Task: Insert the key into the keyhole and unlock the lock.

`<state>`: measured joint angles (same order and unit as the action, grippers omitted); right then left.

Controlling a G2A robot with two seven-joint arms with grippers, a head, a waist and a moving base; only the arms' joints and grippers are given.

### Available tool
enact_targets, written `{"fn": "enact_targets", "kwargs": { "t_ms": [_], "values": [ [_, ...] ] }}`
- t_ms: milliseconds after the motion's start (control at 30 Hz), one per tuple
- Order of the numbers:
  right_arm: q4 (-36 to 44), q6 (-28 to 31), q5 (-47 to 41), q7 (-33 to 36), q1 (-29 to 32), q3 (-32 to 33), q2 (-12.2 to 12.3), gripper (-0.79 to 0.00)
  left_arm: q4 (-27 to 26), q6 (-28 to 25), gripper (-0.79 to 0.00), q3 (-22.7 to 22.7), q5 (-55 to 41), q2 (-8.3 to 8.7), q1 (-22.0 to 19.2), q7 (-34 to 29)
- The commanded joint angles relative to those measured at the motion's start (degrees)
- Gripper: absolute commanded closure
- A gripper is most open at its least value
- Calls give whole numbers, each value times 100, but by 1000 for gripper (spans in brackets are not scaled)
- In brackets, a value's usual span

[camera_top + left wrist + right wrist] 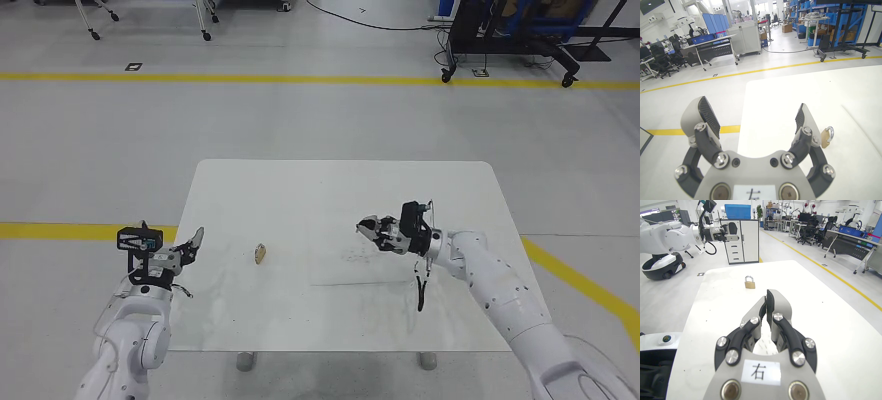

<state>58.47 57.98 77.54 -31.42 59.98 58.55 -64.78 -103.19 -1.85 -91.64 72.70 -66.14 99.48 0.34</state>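
In the top view the lock (260, 253) lies on the white table (350, 190), left of the frame's centre and in its lower half. It has a brass body and a silver shackle.

The left gripper (190, 248) sits in the lower left of the frame, at the table's left edge. The lock is near it, just to the right, and clear of the fingers. In the left wrist view this gripper (755, 117) is spread wide with nothing between its ribbed pads (708, 117), and the lock (827, 137) lies just beside one finger, not touching.

The right gripper (366, 229) is right of the frame's centre, over the table and pointing left at the lock, well apart from it. In the right wrist view its fingers (766, 303) are pressed together. Whether anything is pinched between them cannot be told. The lock (749, 282) lies straight beyond the tips, both shackle legs meeting the body.
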Motion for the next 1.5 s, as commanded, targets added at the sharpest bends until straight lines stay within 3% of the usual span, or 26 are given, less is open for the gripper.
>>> {"fn": "enact_targets", "kwargs": {
  "t_ms": [0,100,300,533,633,700,800,1000,1133,1233,1367,1467],
  "values": [
    [-24,2,-460,-120,75,-73,-15,0,2,-275,-785,39,-1074,-36,-9,-70],
    [96,2,-1123,-306,152,-270,-34,0,-155,-664,-785,319,-1746,-74,-177,-338],
    [356,2,-2423,-184,265,-613,76,0,-374,-1208,-785,996,-2207,-121,-649,-1067],
    [356,2,-2423,-184,265,-613,76,0,-374,-1208,-785,996,-2207,-121,-649,-1067],
    [356,2,-2423,-184,265,-613,76,0,-271,-1426,-785,1015,-2324,-128,-610,-770],
    [373,-7,-2490,-157,299,-624,69,0,-70,-1851,-785,1159,-3247,-168,-636,-587],
    [471,2,-3334,-32,371,-873,-17,0,425,-2408,-785,1466,-4673,-231,-966,-788],
    [418,2,-5400,367,258,-1523,-122,0,1551,-3286,-785,2207,-7142,-377,-1982,-1758],
    [394,2,-6463,887,236,-1735,-127,0,2225,-3814,-785,2466,-8162,-425,-2463,-2513],
    [457,2,-7193,1348,261,-1802,-117,0,2514,-4121,-785,2490,-8136,-408,-2587,-2904],
    [512,2,-7897,2132,262,-1846,-104,0,2515,-4296,-776,2430,-7137,-381,-2638,-2802],
    [497,2,-8289,2712,227,-1874,-120,0,2427,-4371,-591,2550,-6859,-402,-2589,-2662]
  ]
}}
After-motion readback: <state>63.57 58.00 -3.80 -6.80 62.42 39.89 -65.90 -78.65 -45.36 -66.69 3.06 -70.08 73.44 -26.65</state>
